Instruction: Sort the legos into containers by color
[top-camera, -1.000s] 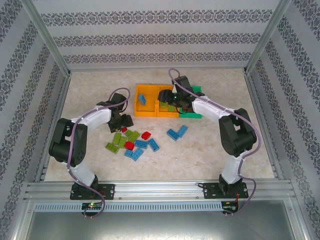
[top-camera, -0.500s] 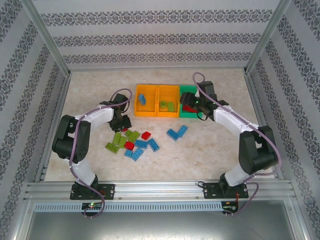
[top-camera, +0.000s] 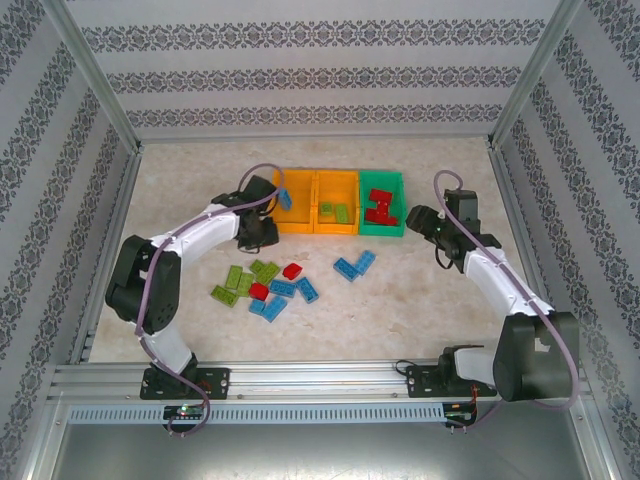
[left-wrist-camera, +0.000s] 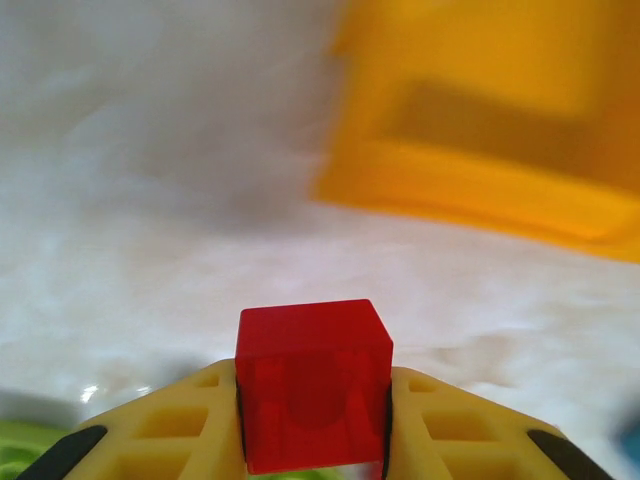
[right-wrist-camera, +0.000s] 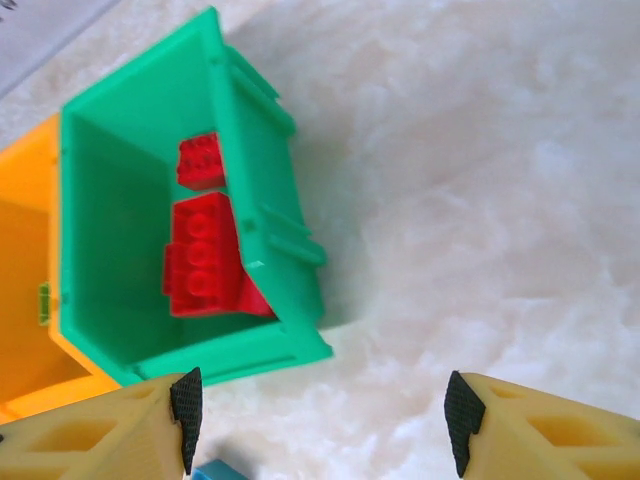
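Observation:
My left gripper (left-wrist-camera: 313, 400) is shut on a small red lego (left-wrist-camera: 313, 375), held just in front of the left orange container (left-wrist-camera: 480, 150). From above, this gripper (top-camera: 256, 234) hangs by that container's (top-camera: 295, 227) near left corner; a blue lego (top-camera: 285, 198) lies inside. The middle orange container (top-camera: 337, 229) holds green legos (top-camera: 335, 211). The green container (top-camera: 382, 230) holds red legos (top-camera: 380, 205). My right gripper (top-camera: 420, 219) is open and empty, over bare table right of the green container (right-wrist-camera: 270, 220).
Loose legos lie in front of the containers: green ones (top-camera: 240, 278), red ones (top-camera: 292, 271) and blue ones (top-camera: 355, 265). A blue lego corner (right-wrist-camera: 220, 472) shows by my right gripper's left finger. Metal frame rails and patterned walls enclose the table.
My left gripper shut on a red lego from the pile and rose toward the left orange container. My right arm swung right, off the containers, leaving red legos in the green one.

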